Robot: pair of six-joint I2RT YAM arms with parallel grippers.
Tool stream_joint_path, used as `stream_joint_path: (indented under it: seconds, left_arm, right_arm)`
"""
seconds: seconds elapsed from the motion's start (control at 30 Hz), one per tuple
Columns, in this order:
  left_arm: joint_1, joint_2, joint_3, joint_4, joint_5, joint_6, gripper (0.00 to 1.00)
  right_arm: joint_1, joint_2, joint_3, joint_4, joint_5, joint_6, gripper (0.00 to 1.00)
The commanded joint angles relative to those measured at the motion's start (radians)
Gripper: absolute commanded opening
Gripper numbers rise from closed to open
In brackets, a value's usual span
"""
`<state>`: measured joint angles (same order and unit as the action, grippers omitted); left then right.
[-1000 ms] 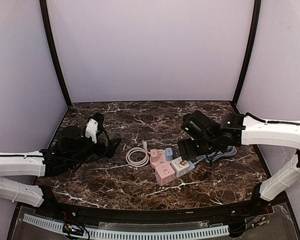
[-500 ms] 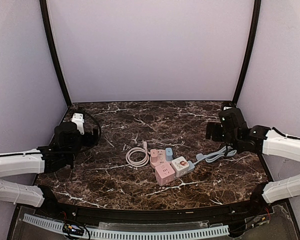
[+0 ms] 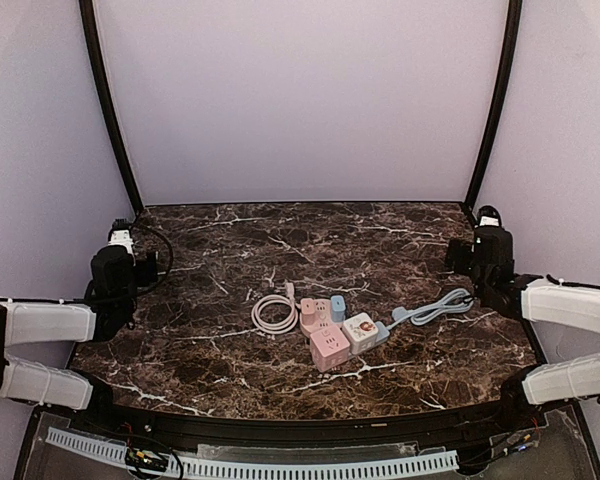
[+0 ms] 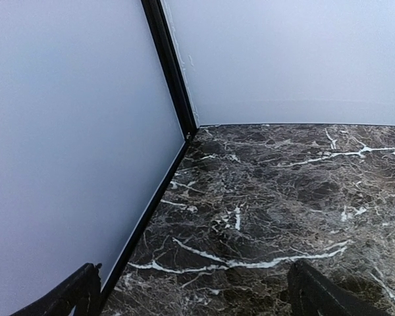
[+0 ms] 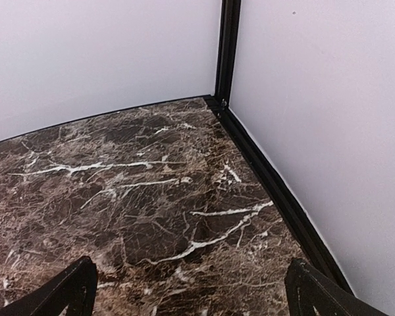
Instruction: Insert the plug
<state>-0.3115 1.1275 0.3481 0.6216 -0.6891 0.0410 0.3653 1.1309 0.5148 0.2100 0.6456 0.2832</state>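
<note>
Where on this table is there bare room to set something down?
Free: the whole back strip of the table, and the front left between the left arm and the coil. Crowded: the middle, with coil, socket cubes and cord running right.

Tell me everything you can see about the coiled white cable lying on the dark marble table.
The coiled white cable is a thin, smooth-looking cord wound into a small, flat, roughly round loop of several turns. It lies on the dark marble table near the middle, just left of the pink socket block; whether they touch cannot be told. One short end points toward the back wall. Nothing holds it.
</note>
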Motion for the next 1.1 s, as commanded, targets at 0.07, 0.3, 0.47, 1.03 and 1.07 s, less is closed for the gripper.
stream_joint_path:
  seconds: [0.07, 0.3, 0.47, 1.03, 1.07]
  left_arm:
    - [0.091, 0.182, -0.075, 0.348, 0.089, 0.039, 0.99]
    - [0.127, 0.263, -0.063, 0.41, 0.154, 0.091, 0.99]
    - [0.177, 0.295, -0.066, 0.45, 0.195, 0.081, 0.99]
    - [0.26, 0.453, -0.035, 0.542, 0.271, 0.02, 0.99]
    - [0.26, 0.453, -0.035, 0.541, 0.271, 0.019, 0.99]
  right_arm:
    - [-0.048, 0.013, -0.235, 0.52, -0.072, -0.183, 0.99]
    - [-0.108, 0.11, -0.38, 0.916, -0.196, -0.208, 0.99]
    - [-0.15, 0.168, -0.341, 0.926, -0.291, -0.215, 0.99]
    - [-0.249, 0.419, -0.357, 1.25, -0.52, -0.325, 0.99]
    - [-0.257, 0.42, -0.351, 1.24, -0.523, -0.316, 0.99]
